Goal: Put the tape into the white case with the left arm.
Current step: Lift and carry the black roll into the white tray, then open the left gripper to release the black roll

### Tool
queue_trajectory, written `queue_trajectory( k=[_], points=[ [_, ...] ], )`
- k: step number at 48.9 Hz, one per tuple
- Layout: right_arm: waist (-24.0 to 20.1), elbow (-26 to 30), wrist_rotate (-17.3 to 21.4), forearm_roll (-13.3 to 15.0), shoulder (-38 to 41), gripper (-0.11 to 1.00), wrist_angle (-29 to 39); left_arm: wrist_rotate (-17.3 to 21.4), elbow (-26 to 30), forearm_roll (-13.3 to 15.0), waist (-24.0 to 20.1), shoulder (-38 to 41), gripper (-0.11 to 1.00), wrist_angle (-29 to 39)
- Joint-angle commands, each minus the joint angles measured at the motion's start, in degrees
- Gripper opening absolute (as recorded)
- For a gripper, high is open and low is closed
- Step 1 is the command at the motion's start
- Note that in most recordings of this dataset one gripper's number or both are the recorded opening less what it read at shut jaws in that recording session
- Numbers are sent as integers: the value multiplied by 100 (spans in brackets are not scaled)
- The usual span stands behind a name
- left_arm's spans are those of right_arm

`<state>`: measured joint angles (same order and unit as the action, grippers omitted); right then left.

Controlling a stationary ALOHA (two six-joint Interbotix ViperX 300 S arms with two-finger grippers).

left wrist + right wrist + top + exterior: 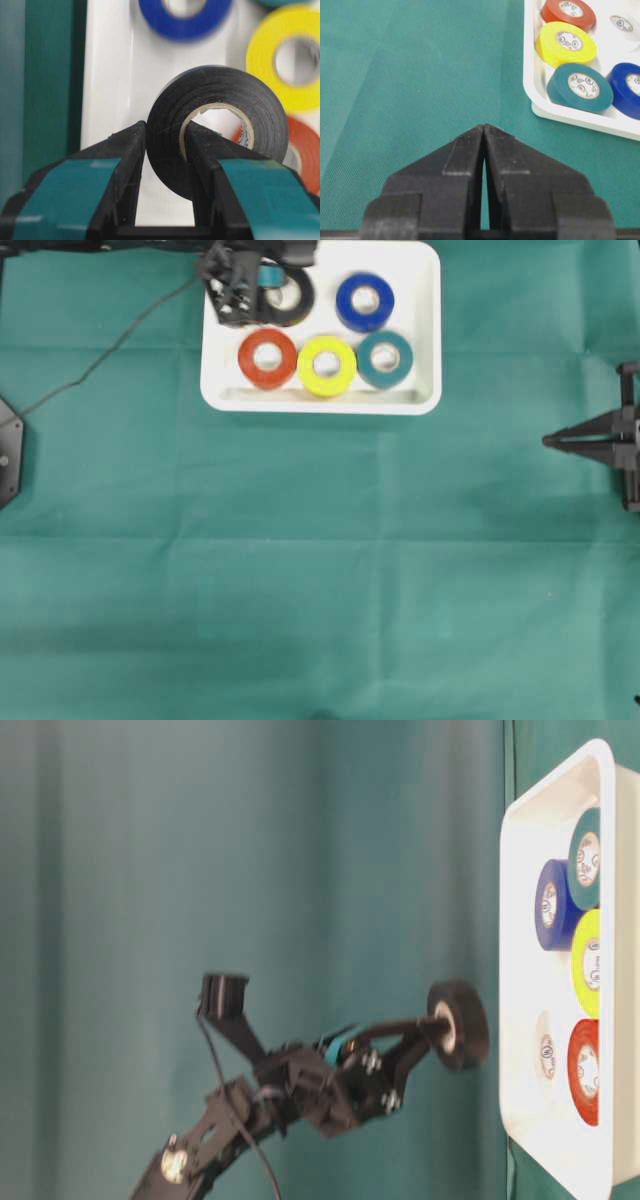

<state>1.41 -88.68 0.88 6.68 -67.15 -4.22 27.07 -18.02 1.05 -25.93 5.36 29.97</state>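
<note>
A black tape roll (165,150) is held roughly flat between the fingers of my left gripper (167,127), which is shut on it: one finger lies inside the cardboard core, the other against the outer face. In the overhead view the left gripper (250,290) holds the black tape (297,295) over the far-left corner of the white case (320,405). From table level the black tape (460,1025) hangs clear of the white case (520,970), not touching its floor. My right gripper (548,441) rests shut over the cloth at the right, its fingertips (484,126) together with nothing between them.
Inside the case lie a red roll (267,358), a yellow roll (327,366), a teal roll (385,359) and a blue roll (365,302). A white roll (622,23) lies beyond the red one. Green cloth (300,570) covers the table. A thin black cable (110,350) trails left.
</note>
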Motion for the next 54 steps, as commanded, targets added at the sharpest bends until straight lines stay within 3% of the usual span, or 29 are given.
queue_trajectory(
  k=[1,17,42,54],
  points=[
    [9,70,0,9,44,-10,-53,0,396,18,-9,62,21,35],
    [9,70,0,9,35,-10,-53,-9,861,18,0,404,21,62],
    [0,70,0,9,44,-10,-53,26,853,0,-9,510,23,44],
    [9,70,0,9,44,-10,-53,193,756,0,-26,492,87,-123]
  ],
)
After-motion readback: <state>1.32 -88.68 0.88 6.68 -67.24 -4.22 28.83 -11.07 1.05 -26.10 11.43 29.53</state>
